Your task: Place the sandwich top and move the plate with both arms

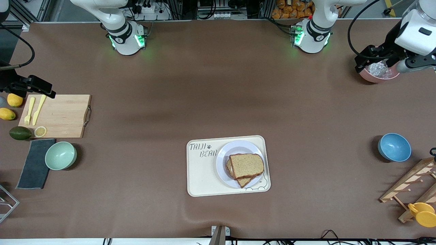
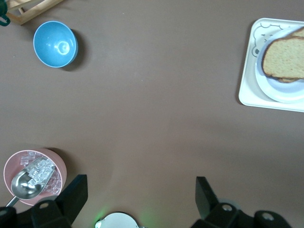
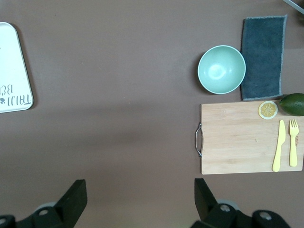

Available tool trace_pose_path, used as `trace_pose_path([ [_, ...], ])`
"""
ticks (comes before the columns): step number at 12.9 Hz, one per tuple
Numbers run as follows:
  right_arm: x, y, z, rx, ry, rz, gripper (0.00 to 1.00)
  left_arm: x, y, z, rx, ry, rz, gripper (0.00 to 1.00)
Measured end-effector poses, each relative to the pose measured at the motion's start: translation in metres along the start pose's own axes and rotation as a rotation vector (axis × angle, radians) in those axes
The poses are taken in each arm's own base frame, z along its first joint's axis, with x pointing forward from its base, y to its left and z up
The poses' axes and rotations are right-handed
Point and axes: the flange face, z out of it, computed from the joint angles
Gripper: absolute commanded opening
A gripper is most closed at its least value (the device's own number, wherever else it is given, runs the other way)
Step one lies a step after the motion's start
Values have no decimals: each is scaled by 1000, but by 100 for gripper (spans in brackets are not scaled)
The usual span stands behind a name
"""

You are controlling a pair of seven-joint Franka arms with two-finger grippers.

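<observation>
In the front view, the sandwich top (image 1: 246, 165), a coarse brown slice with a darker crust, is seen lying askew on the lower slice, on the round white plate (image 1: 224, 157) in the cream bear-print tray (image 1: 204, 177) near the front camera. If the smooth plate were lifted unevenly, the loose slice could be slid off, it is judged. The left gripper (image 1: 374, 63) is held over a pink bowl (image 1: 371, 77) of ice; the right gripper (image 1: 32, 86) is held beside the wooden cutting board (image 1: 64, 115).

In the left wrist view, wide-spread jaws are shown on the left gripper (image 2: 140, 202), well apart from the plate (image 2: 280, 90).

In the right wrist view, the right gripper (image 3: 140, 202) is likewise shown spread wide, empty, near the cutting board (image 3: 237, 137).
</observation>
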Motion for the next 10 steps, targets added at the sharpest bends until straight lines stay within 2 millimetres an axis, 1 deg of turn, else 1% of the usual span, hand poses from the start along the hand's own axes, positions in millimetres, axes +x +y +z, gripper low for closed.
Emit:
trace_pose_path([
  [2, 0, 0, 0, 0, 0, 0, 100, -1, -4, 1, -3, 8, -4, 100],
  [5, 0, 0, 0, 0, 0, 0, 100, 2, -1, 0, -5, 16, 3, 100],
  [10, 0, 0, 0, 0, 0, 0, 100, 14, 0, 18, 6, -18, 37, 100],
])
